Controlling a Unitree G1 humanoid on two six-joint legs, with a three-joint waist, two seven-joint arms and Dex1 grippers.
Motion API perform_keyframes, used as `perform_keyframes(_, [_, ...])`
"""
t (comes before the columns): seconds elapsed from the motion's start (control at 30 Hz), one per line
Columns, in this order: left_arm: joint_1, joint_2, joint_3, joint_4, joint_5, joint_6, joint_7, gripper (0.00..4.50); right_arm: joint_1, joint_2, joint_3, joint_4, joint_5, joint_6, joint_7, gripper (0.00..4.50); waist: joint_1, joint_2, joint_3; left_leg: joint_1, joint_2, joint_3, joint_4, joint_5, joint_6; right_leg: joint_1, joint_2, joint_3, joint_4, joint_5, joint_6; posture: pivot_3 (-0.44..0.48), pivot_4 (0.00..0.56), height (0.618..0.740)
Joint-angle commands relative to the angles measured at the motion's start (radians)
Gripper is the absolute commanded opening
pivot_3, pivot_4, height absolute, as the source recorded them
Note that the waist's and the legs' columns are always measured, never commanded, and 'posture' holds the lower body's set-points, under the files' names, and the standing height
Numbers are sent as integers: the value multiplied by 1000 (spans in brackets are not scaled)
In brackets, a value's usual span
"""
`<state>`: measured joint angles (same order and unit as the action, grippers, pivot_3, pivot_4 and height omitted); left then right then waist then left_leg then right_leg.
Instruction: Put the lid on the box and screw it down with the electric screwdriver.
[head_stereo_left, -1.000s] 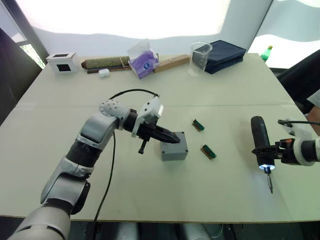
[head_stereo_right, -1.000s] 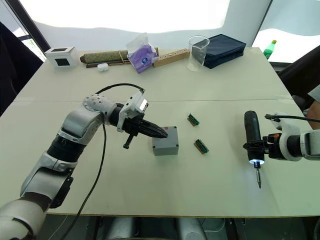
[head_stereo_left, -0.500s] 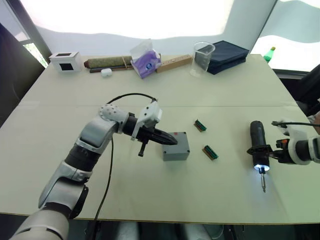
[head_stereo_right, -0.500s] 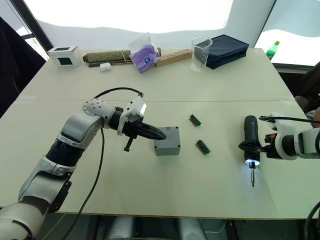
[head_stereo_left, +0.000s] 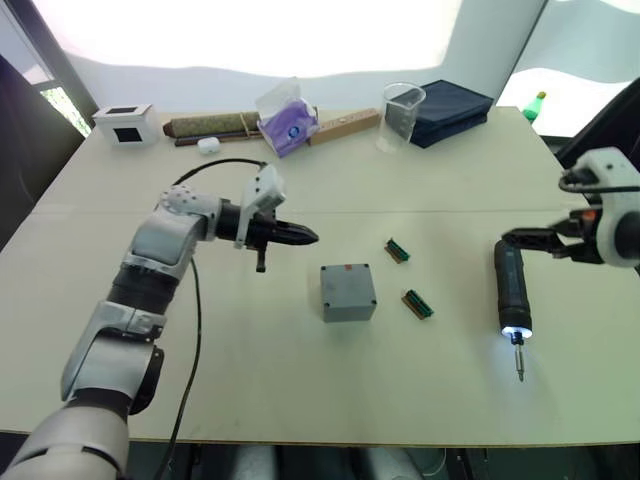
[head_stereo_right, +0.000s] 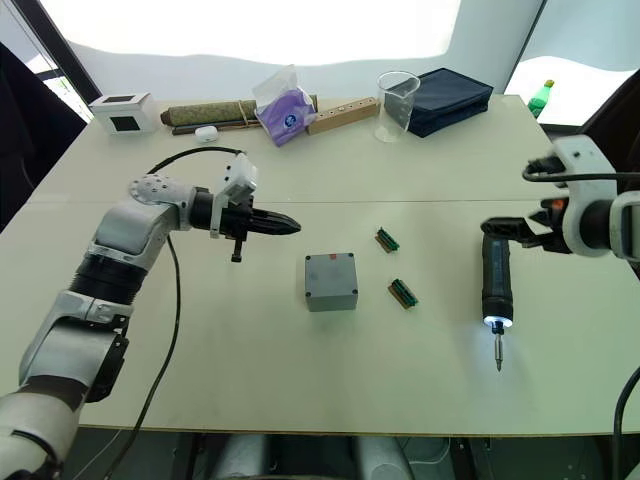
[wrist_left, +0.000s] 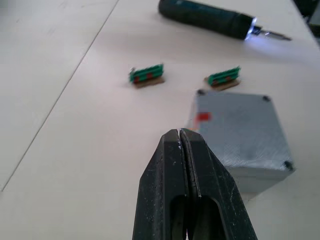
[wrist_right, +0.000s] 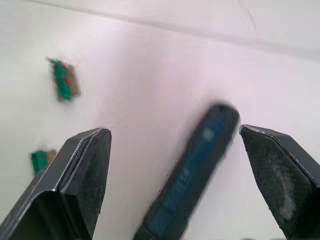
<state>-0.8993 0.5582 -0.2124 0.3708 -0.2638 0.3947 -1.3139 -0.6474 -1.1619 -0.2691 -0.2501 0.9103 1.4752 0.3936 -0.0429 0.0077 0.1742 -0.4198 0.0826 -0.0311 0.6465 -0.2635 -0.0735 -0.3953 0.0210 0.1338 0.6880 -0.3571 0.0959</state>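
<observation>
- Grey plastic box (head_stereo_left: 348, 291) sits near the middle of the table (head_stereo_left: 300, 400), with the lid (wrist_left: 239, 122) already seated flush on top; a dark screw point shows at each visible corner and a small red mark near one edge.
- Likely handling: box and lid look light, rigid and smooth, so the box may slide under a pressing bit; steadying it by its side walls seems the safer hold.
- Black electric screwdriver (head_stereo_right: 496, 281) lies flat on the table on the robot's right, well apart from the box, tip light on, thin metal bit pointing toward the near edge.
- Likely handling: a stiff cylinder, heavier than the box and prone to roll; the thick mid-body looks like the place to grip, clear of the bit.
- Right gripper (wrist_right: 180, 165) hovers over the rear end of the screwdriver, fingers spread wide to either side of the barrel, holding nothing.
- Left gripper (head_stereo_left: 303, 236) hangs beside the box on the robot's left, apart from it, fingers (wrist_left: 170, 165) pressed together and empty.
- Two small green strips (head_stereo_left: 398, 250) lie between box and screwdriver.
</observation>
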Motion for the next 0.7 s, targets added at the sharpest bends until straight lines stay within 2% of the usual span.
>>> perform_keyframes(0.03, [62,29,-9,-15,55,-46,26,0,131,87,80,-293,25,-193,131,4488,1,-1,-1,0,0,0,0,0,0,0,0,0,0,0,0,0,150,740])
perform_keyframes(0.1, [105,38,-26,-34,86,-65,40,0,217,121,134,-396,-1,-276,171,4488,0,-2,-1,1,1,-2,0,0,0,2,1,-2,0,0,0,0,150,740])
perform_keyframes(0.17, [162,39,-27,-126,55,0,29,0,297,160,228,-467,-47,-340,188,4488,3,-1,0,-2,1,-2,1,0,0,0,0,-2,0,0,0,0,150,740])
perform_keyframes(0.33, [232,31,-31,-246,39,65,47,0,367,219,356,-462,-172,-439,175,4488,10,-3,0,-6,0,-3,6,2,-4,0,-2,-4,2,0,1,0,150,740])
perform_keyframes(0.53, [218,-28,-63,-202,68,26,78,0,333,294,438,-386,-258,-481,175,4488,6,-3,0,0,0,-3,6,0,-1,5,-1,-4,2,1,2,0,150,740])
perform_keyframes(0.7, [159,-109,-87,-109,86,-36,82,0,339,330,433,-426,-215,-429,192,4488,6,-3,0,0,0,-3,5,2,-4,5,-1,-4,2,1,2,0,150,740])
